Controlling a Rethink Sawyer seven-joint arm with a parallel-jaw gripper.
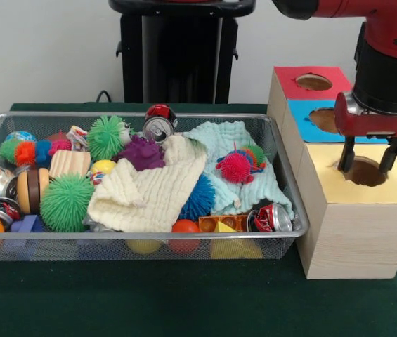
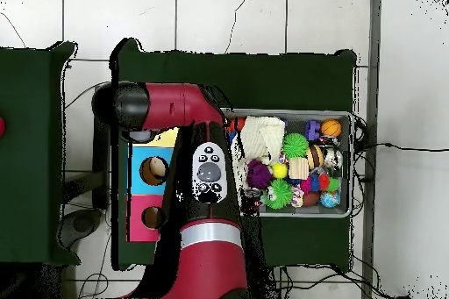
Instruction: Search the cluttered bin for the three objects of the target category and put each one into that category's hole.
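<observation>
My gripper (image 1: 368,159) hangs open and empty just above the round hole (image 1: 365,173) in the yellow top (image 1: 395,188) of the pale wooden box, its fingers (image 1: 348,153) straddling the hole's far edge. The wire mesh bin (image 1: 142,238) stands to the left, full of clutter. One small crumpled white piece with coloured spots (image 1: 77,135) shows at the bin's back left, between pom-poms; other spotted wads are hidden. In the overhead view the arm (image 2: 207,173) covers the gripper and most of the yellow top (image 2: 163,138); the bin (image 2: 352,166) lies to its right.
Blue-topped (image 1: 303,125) and red-topped (image 1: 289,83) boxes stand behind the yellow one. In the bin lie a cream cloth (image 1: 152,189), a mint cloth (image 1: 230,151), green (image 1: 66,202), purple (image 1: 142,153) and pink (image 1: 235,167) pom-poms, crushed cans (image 1: 274,217), balls and blocks.
</observation>
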